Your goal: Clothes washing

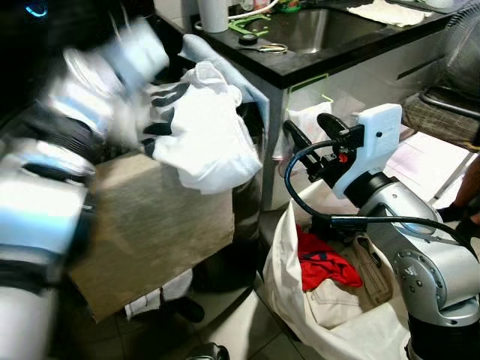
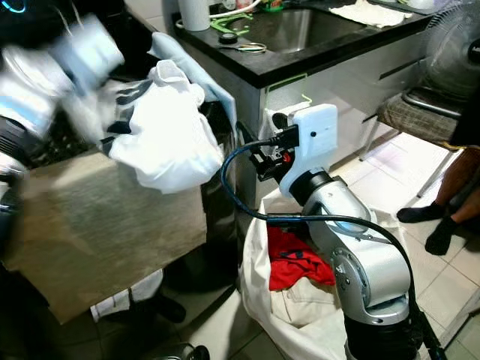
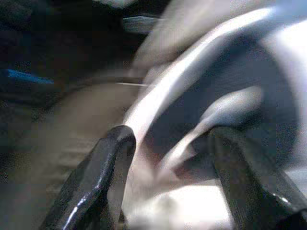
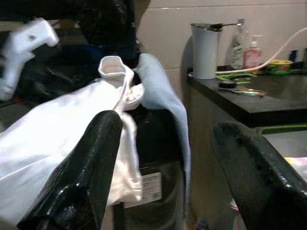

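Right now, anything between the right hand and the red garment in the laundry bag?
Nothing visible. The right hand hangs open above the laundry bag, and the red garment lies on top, with the right arm itself crossing above it.

Kitchen corner, pale tiled floor (image 2: 450, 277)

A black stone countertop (image 1: 330, 64) holds a steel sink (image 1: 307, 30); white tiled wall (image 4: 201, 12) behind.
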Available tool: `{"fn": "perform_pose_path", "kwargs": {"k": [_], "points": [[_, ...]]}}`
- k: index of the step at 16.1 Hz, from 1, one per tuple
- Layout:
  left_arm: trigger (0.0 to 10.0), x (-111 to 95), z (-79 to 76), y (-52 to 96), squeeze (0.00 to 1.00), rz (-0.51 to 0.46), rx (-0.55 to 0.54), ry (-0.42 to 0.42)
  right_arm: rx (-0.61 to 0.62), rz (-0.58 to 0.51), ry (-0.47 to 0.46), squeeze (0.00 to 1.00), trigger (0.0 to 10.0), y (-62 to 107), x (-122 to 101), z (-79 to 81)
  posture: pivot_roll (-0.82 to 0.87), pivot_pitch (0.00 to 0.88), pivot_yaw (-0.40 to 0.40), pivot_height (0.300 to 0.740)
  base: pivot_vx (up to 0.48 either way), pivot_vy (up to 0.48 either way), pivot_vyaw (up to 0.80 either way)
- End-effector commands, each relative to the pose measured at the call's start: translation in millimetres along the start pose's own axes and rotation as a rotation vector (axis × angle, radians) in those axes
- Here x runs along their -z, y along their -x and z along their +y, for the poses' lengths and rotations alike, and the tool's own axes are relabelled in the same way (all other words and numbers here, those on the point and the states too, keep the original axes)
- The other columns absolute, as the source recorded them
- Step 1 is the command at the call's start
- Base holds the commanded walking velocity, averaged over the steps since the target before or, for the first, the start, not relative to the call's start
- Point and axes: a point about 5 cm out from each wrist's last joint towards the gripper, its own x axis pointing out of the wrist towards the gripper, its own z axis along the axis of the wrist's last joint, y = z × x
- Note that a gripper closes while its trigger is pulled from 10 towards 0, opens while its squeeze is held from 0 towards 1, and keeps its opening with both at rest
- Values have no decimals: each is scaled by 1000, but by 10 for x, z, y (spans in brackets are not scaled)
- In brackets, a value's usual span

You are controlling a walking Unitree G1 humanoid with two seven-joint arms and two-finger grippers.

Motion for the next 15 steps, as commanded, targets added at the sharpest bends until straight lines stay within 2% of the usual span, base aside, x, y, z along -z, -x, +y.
{"fn": "perform_pose_path", "kwargs": {"k": [1,2,3,4,5,6,7,8,9,10,11,12,13,14,15], "points": [[10000,-212,73,91,0,-108,27,117,-18,-3,-2,0,10000,-7,-16,34,-70,0,76,740,0,0,0],[10000,-256,136,115,0,-158,-42,145,-25,-11,-6,0,10000,3,-34,37,-71,0,77,740,0,0,0],[10000,-267,164,129,0,-175,-64,138,-35,-14,-9,0,10000,10,-41,45,-72,0,77,740,0,0,0],[10000,-384,176,201,0,-287,34,214,-152,-4,-2,0,10000,57,-46,139,-73,0,77,740,0,0,0],[10000,-430,168,226,0,-327,80,240,-182,2,9,0,10000,71,-42,164,-73,0,77,740,0,0,0],[10000,-653,196,385,0,-503,221,391,-222,8,17,0,10000,99,-40,202,-72,0,73,740,0,0,0],[10000,-803,361,523,0,-637,116,511,-189,-20,24,0,10000,82,-77,168,-73,0,73,740,0,0,0],[10000,-806,477,567,0,-636,-63,450,-132,-48,21,0,10000,48,-121,99,-70,0,71,740,0,0,0],[10000,-755,542,602,0,-576,-259,164,-49,-91,19,0,10000,13,-180,0,-68,0,73,740,0,0,0],[10000,-745,546,612,0,-563,-306,74,-24,-106,18,0,10000,6,-199,-29,-68,0,73,740,0,0,0],[10000,-740,466,661,0,-629,-238,39,87,-133,35,0,10000,5,-238,-142,-73,0,77,740,0,0,0],[10000,-729,370,704,0,-675,-140,25,141,-122,86,0,10000,10,-230,-204,-72,0,76,740,0,0,0],[10000,-681,179,782,0,-754,45,-14,200,-84,100,0,10000,13,-172,-275,-72,0,77,740,0,0,0],[10000,-577,-53,904,0,-823,262,-26,192,-47,85,0,10000,23,-110,-286,-72,0,77,740,0,0,0],[10000,-449,-228,1005,0,-828,425,-10,152,5,90,0,10000,49,-33,-274,-72,0,71,740,0,0,0]]}}
